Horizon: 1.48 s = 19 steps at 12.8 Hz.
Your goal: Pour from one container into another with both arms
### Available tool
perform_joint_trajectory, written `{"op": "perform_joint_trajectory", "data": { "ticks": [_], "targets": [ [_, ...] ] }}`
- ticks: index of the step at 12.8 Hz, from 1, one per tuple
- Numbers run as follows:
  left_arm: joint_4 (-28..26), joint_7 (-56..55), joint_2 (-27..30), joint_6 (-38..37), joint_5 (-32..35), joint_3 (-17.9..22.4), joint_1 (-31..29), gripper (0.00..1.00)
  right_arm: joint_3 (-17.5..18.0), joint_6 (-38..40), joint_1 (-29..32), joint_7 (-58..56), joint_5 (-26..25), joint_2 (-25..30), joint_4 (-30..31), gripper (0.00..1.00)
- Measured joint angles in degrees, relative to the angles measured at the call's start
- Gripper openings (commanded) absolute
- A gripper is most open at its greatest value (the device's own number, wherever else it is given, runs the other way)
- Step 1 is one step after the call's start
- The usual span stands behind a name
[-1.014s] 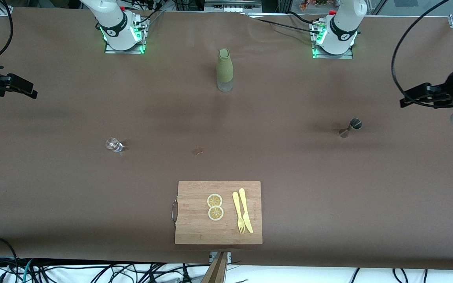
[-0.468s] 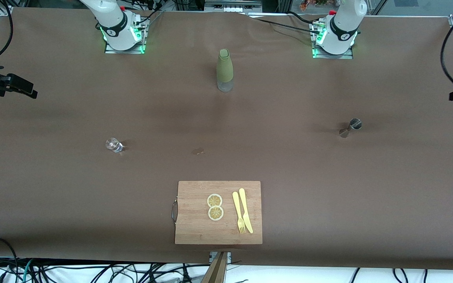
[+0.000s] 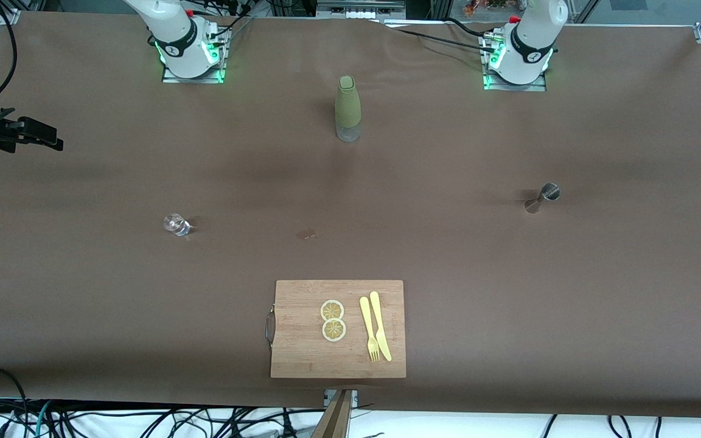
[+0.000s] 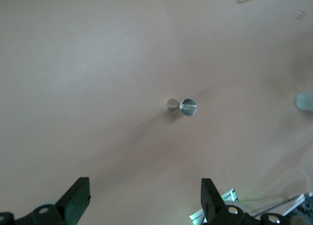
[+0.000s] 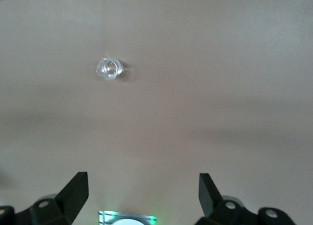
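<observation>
The tiny clear glass tumbler (image 3: 175, 224) stands on the brown table toward the right arm's end, and shows in the right wrist view too (image 5: 108, 68). The silvery hourglass jigger (image 3: 542, 198) stands toward the left arm's end and appears in the left wrist view (image 4: 182, 106). My right gripper (image 3: 52, 139) hangs high over the table's edge at its own end, open and empty (image 5: 143, 188). My left gripper (image 4: 145, 193) is open and empty, high above the jigger's end. Only a dark tip of it shows at the front view's edge.
A tall olive-sleeved bottle (image 3: 347, 108) stands between the two arm bases. Nearest the front camera lies a wooden cutting board (image 3: 302, 340) carrying two lemon slices (image 3: 333, 320) and a yellow fork and knife (image 3: 375, 334). A small stain (image 3: 306, 234) marks the table's middle.
The left gripper has drawn back outward past its end of the table, almost leaving the front view. The right gripper has shifted slightly. Tumbler and jigger have not moved.
</observation>
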<state>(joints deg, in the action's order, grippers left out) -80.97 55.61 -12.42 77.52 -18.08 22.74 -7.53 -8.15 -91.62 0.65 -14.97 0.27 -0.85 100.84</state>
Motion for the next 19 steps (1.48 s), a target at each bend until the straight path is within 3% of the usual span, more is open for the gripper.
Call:
{"op": "perform_joint_trajectory", "data": {
  "ticks": [4, 7, 10, 13, 19],
  "targets": [
    [-3.84, 19.77, -4.94, -0.06, -9.94, 2.02, -3.48, 1.0, -5.19, -3.68, 0.1, -20.78, 0.53, -3.56, 1.1, 1.0],
    [-6.88, 35.42, -11.65, -0.44, -14.84, 2.04, -5.79, 1.0, -10.44, -8.22, 0.25, -40.61, 7.28, -8.2, 1.37, 1.0],
    [-9.3, 47.65, -18.52, -0.9, -20.9, 2.04, -7.21, 1.0, -12.25, -12.86, 1.21, -60.7, 14.22, -13.17, 1.47, 1.0],
    [-9.75, 59.11, -24.58, -2.39, -26.79, 2.11, -8.3, 1.0, -12.38, -14.18, 2.6, -77.25, 23.08, -18.28, 1.5, 0.99],
    [-13.22, 80.39, -36.31, -6.51, -39.86, 2.06, -8.42, 1.0, -12.29, -14.24, 4.83, -110.82, 50.1, -32.66, 1.69, 0.99]
  ]
}}
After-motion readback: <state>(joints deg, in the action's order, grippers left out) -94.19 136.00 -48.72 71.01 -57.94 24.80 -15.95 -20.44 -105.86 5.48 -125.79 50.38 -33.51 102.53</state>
